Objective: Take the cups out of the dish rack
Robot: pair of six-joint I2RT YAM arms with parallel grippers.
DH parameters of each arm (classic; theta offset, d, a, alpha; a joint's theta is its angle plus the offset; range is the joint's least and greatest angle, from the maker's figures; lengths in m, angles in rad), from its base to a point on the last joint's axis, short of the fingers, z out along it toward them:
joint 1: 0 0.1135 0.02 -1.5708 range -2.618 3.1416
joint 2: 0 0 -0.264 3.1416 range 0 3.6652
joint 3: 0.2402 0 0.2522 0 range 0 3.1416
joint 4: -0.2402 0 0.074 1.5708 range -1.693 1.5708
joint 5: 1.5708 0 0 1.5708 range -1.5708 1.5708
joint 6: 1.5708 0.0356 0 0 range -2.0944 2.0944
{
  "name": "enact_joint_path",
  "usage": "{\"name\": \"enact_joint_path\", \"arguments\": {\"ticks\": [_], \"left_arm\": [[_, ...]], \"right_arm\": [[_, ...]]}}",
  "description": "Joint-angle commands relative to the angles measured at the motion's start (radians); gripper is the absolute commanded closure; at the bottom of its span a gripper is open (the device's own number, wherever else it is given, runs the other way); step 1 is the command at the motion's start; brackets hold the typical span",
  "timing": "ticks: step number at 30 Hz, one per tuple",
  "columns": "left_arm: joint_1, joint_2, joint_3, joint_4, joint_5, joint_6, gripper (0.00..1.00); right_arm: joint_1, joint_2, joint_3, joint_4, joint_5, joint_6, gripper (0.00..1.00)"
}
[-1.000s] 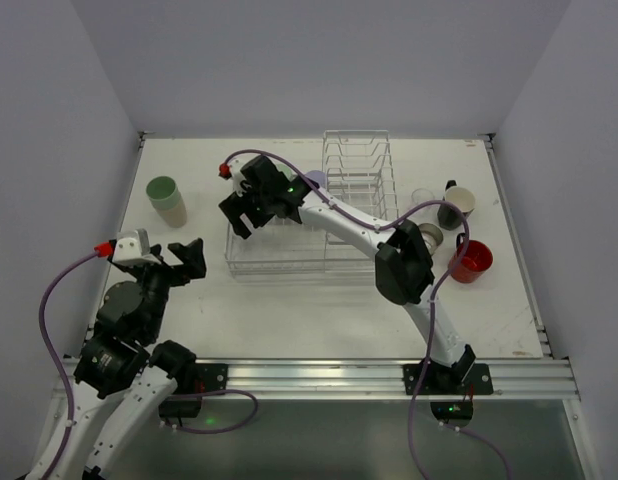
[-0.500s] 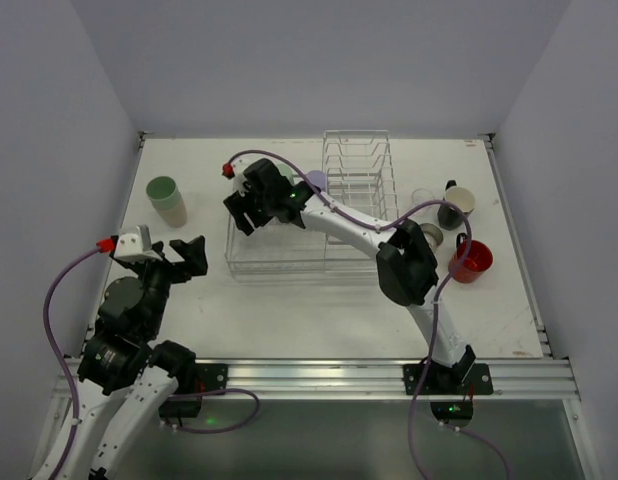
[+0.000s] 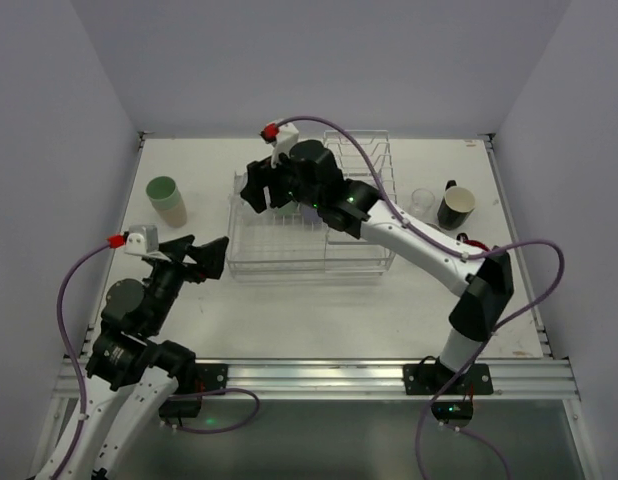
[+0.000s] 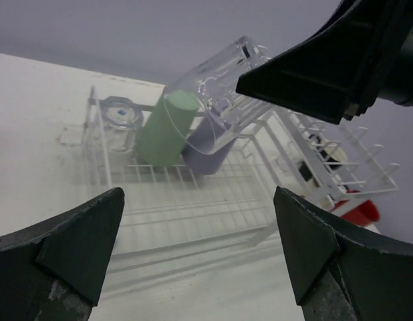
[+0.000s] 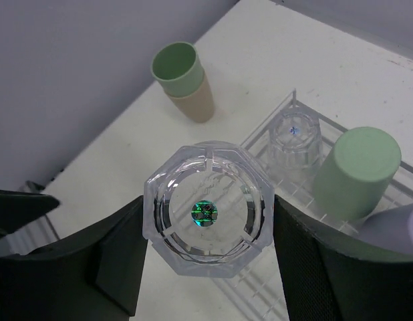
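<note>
Held clear glass [image 5: 206, 211]: transparent tumbler with a thick eight-sided base. It is lifted clear of the basket floor over the left end of the rack and tilted, base higher than mouth.
Right gripper [image 5: 208, 231]: clamped on the held clear glass, one black finger [image 5: 116, 264] on either side of its wall.
Left gripper [image 4: 200, 244]: spread wide and empty, high over the table [image 3: 319, 310] just off the rack's near-left corner.
Dish rack [image 3: 309, 255]: white wire, a low basket joined to taller upright dividers, at the middle of the table.
Upturned clear glass [image 5: 295, 139]: base up, in the basket's left corner.
Pale green tumbler [image 5: 357, 170]: matte, base up and leaning, in the basket beside the upturned clear glass.
Lavender tumbler [image 4: 210, 146]: leaning against the pale green tumbler, also in the basket.
Stacked cups [image 5: 183, 80]: green over beige, upright on the table left of the rack.
Black mug [image 3: 455, 207]: pale inside, on the table right of the rack.
Small clear glass [image 3: 422, 199]: just beside the black mug.
</note>
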Motion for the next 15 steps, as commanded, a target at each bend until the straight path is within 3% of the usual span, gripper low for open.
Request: {"name": "enact_joint_path", "arguments": {"ticks": [1, 4, 9, 15], "left_arm": [[0.007, -0.029, -0.062, 0.216, 0.214, -0.129, 0.03], [0.007, -0.031, -0.078, 0.348, 0.309, -0.214, 0.04], [0.007, 0.009, -0.068, 0.41, 0.382, -0.307, 0.04], [0.007, 0.034, -0.087, 0.534, 0.501, -0.398, 0.08]], "right_arm": [[0.006, -0.164, -0.107, 0.182, -0.037, 0.168, 0.82], [0.006, -0.251, -0.234, 0.299, -0.12, 0.274, 0.83], [0.006, -0.428, -0.452, 0.52, -0.186, 0.423, 0.87], [0.007, -0.423, -0.474, 0.576, -0.307, 0.539, 0.87]]}}
